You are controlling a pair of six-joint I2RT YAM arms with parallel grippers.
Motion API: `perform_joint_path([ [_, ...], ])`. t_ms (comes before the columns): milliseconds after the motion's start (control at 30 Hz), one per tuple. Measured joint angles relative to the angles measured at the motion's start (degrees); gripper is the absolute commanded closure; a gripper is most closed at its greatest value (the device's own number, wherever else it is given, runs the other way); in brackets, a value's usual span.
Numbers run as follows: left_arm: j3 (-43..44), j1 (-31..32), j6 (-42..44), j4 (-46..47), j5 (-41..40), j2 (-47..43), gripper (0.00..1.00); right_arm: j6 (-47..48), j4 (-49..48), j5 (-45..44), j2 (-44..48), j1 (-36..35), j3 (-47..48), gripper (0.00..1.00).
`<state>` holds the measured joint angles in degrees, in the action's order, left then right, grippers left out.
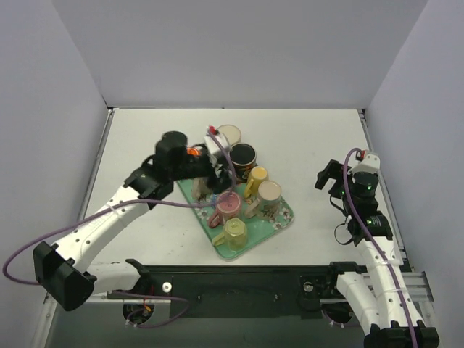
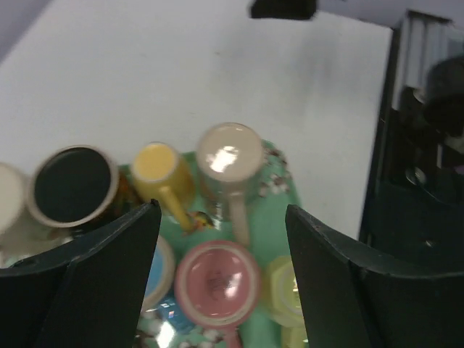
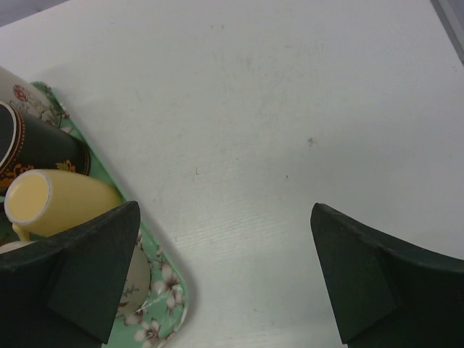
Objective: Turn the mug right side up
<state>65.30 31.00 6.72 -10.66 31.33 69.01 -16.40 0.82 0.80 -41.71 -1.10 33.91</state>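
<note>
A: What is nearest on the tray (image 1: 285, 216)?
B: A pale yellow mug (image 1: 234, 232), at its near corner. Just behind it stands the pink mug (image 1: 230, 205). It seems bottom up, but I cannot be sure.
A: And the left gripper (image 2: 221, 212)?
B: It hangs above the tray. Its 2 fingers are wide apart and hold nothing.
A: The right gripper (image 3: 225, 210)?
B: Beside the tray, over the white table (image 1: 312, 138), jaws wide and empty.
A: Farther back?
B: A beige mug (image 1: 269, 191), a yellow mug (image 1: 255, 177), then a black mug (image 1: 243, 154) and, farthest, a cream mug (image 1: 229, 135).
</note>
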Motion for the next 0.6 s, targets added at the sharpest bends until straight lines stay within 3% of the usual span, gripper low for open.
perform_joint_path([
  [100,1.7,13.0,1.5,-5.7,-2.5,3.4,0.23,-0.5,3.2,1.8,1.1,0.0,0.0,0.0],
  [233,1.7,21.7,3.5,-8.5,-9.7,9.7,0.26,-0.8,4.9,2.9,1.6,0.0,-0.5,0.0],
  [367,1.6,25.8,4.9,-8.5,-16.1,14.7,0.27,-1.2,6.0,3.3,1.6,0.0,-0.7,0.0],
  [600,0.0,25.6,5.3,-4.9,-23.5,19.2,0.33,-1.4,6.3,3.7,1.9,0.0,-1.2,0.0],
])
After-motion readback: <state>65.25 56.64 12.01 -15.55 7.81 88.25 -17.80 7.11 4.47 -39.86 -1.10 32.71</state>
